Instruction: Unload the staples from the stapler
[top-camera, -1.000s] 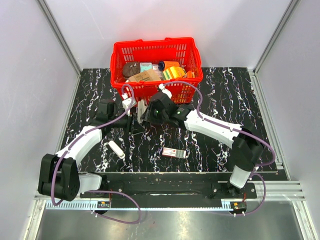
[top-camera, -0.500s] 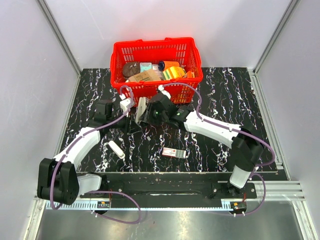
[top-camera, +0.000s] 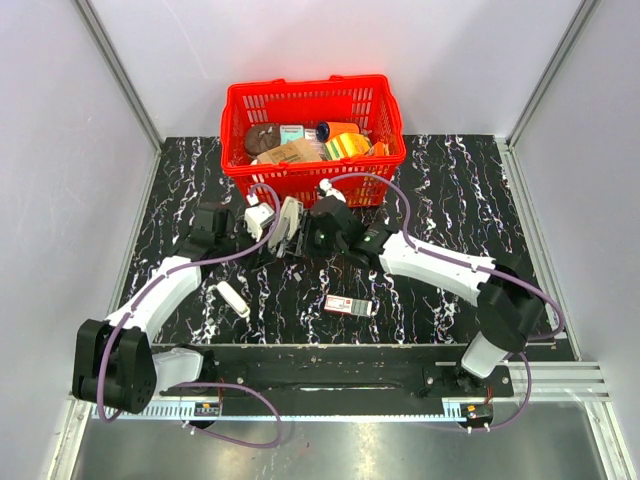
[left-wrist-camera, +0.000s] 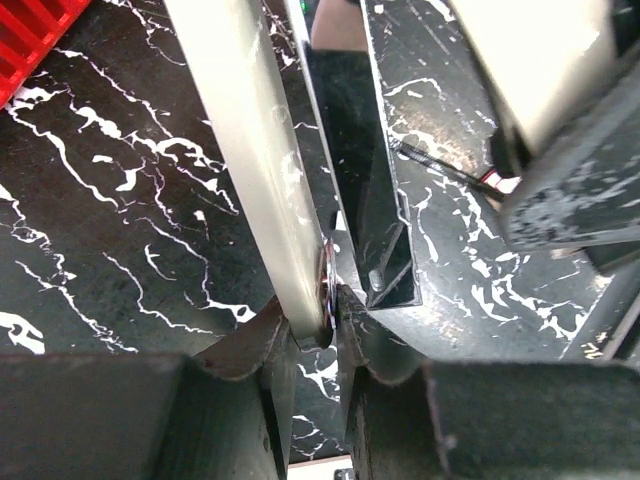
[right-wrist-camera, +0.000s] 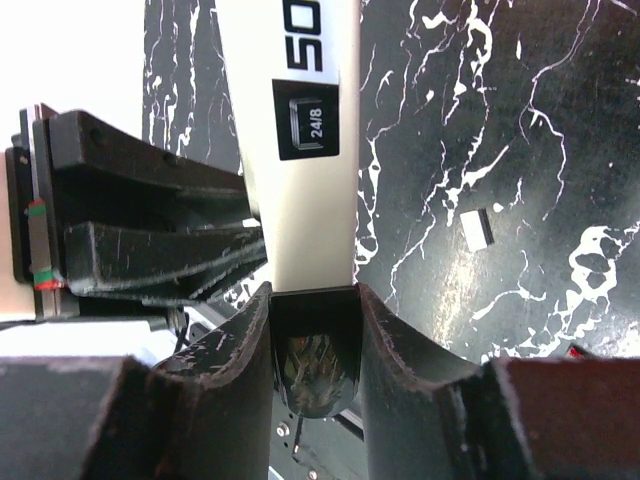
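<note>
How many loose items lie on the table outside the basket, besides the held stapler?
3: a white oblong piece, front left; a red-black-white box, front centre; a tiny pale bit, seen best by the right wrist camera. More may be hidden.

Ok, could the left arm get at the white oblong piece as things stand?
Probably not yet: the left claw is clamped on the stapler, shared with the right claw. The white piece itself lies uncovered beside that arm.

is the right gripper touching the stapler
Touching: the right wrist view shows the right gripper clamped on the stapler, with no gap on either side.
</note>
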